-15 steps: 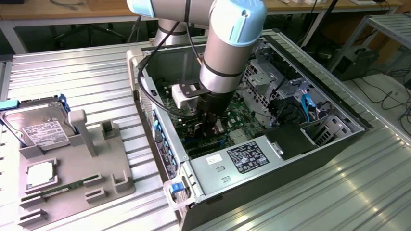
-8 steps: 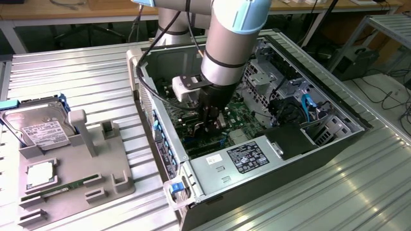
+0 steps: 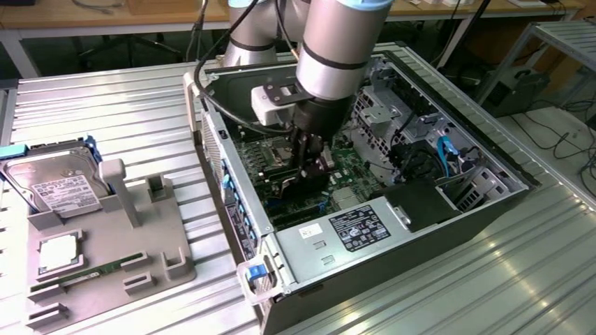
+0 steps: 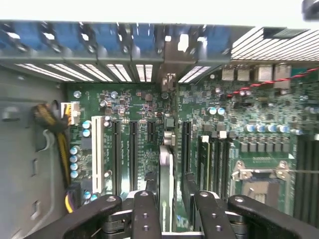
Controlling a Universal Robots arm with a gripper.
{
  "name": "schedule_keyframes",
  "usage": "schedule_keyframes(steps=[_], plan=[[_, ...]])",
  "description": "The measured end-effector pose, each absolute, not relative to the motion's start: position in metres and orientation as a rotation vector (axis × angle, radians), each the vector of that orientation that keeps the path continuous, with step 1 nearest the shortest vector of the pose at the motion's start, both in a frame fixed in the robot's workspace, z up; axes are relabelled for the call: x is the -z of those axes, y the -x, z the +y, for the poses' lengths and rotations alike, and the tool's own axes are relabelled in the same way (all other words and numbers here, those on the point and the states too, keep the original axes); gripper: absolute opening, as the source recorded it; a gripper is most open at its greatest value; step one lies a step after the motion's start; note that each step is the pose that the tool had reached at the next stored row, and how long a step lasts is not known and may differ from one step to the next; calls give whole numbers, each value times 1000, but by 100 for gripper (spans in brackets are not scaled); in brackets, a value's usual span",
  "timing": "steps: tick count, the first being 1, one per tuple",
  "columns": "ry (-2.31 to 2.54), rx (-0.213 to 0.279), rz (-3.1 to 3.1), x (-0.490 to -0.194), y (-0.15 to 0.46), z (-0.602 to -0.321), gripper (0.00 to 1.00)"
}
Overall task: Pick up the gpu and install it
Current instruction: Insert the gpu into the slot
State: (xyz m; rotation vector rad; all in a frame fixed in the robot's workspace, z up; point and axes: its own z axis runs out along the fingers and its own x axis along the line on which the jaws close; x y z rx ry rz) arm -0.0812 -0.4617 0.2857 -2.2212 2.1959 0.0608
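Exterior view: showed an open computer case point(image 3: 484, 209) lying on a ribbed metal table point(image 3: 112, 105), with the arm reaching down into it over the motherboard point(image 3: 349, 167). Held the gripper point(image 3: 315, 159) low inside the case, just above the board's expansion slots. Kept a grey parts tray point(image 3: 177, 258) well apart on the exterior view's left, carrying a silver hard drive point(image 3: 58, 183) and a narrow green RAM stick point(image 3: 88, 273); carried no expansion card in its holders.

Wrist view: looked straight down between the two dark fingers point(image 4: 145, 214), pinched on the gpu point(image 4: 165, 174), seen edge-on as a thin pale strip. Lined the card up among the black expansion slots point(image 4: 133, 149), its far end pointing toward the rear slot openings point(image 4: 144, 72) of the case. Could not tell whether the card's edge already touched a slot or hung just over it.

Judged the pickup done and the carry into the case done. Judged the seating unfinished: card upright, gripped, not visibly pressed home.
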Motion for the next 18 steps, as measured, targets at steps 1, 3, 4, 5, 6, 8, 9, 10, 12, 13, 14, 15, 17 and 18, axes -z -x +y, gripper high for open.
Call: schedule_keyframes(steps=[1, 3, 4, 5, 6, 8, 9, 10, 12, 13, 14, 15, 17, 18], plan=[[2221, -60, 2195, -292, 81, -462, 35], [2221, -60, 2195, -296, 81, -462, 35], [2220, -59, 2195, -296, 81, -462, 33], [2221, -60, 2195, -296, 81, -462, 20], [2221, -59, 2195, -296, 81, -462, 20], [2221, -59, 2195, -296, 81, -462, 11], [2221, -59, 2195, -296, 81, -462, 11], [2221, -59, 2195, -296, 81, -462, 11], [2221, -59, 2195, -296, 81, -462, 11], [2221, -59, 2195, -296, 81, -462, 11], [2221, -59, 2195, -296, 81, -462, 11], [2221, -60, 2195, -296, 81, -462, 11], [2221, -59, 2195, -296, 81, -462, 11], [2221, -59, 2195, -296, 81, -462, 11]])
